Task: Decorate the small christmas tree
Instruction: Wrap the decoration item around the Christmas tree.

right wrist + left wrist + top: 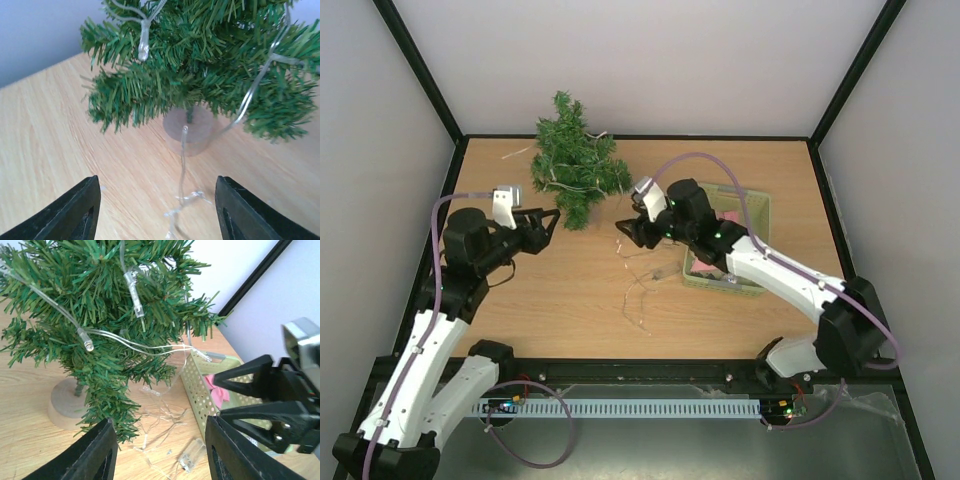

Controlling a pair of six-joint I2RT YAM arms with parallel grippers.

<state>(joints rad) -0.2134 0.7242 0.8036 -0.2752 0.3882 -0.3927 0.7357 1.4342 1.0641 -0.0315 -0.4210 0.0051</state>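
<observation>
The small christmas tree (575, 165) stands on a round wooden base (192, 131) at the back of the table, with a clear string of lights (134, 292) draped through its branches. The loose rest of the string (640, 285) and its clear battery box (191, 455) lie on the table in front of the tree. My left gripper (554, 225) is open just left of the tree's lower branches, with nothing between its fingers (95, 455). Just right of the tree, my right gripper (623, 235) is open too. A strand of the string (183, 160) hangs beyond its fingertips (75, 212), touching neither.
A pale green perforated basket (752, 212) sits on the right under my right arm, with a pink bow (218, 390) inside. The table's black frame runs close behind the tree.
</observation>
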